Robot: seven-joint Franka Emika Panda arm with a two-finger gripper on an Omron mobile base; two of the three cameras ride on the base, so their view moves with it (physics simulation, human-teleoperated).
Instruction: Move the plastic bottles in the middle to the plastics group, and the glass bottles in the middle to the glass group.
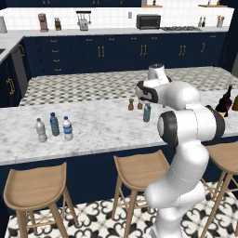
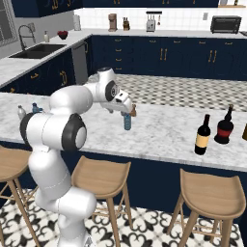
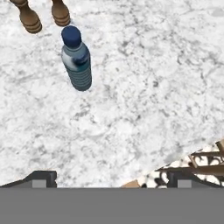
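Gripper [image 3: 109,177] spread wide, nothing btwn tips, hovering over the marble counter [image 1: 102,130] near its front edge. Teal-blue bottle [image 3: 77,61] stands upright mid-counter, just beside two brown shakers [image 3: 41,16], apart from the gripper. Plastics group [image 1: 54,127], 3 bottles in a row, far left. Wine bottle w/ tan label [image 2: 202,135] upright near the red-label bottle [image 2: 224,126], right side

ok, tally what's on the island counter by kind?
Plastic water bottles: 4 (3 grouped at one end, 1 in the middle)
Glass bottles: 3
Brown shakers: 2
Total: 9
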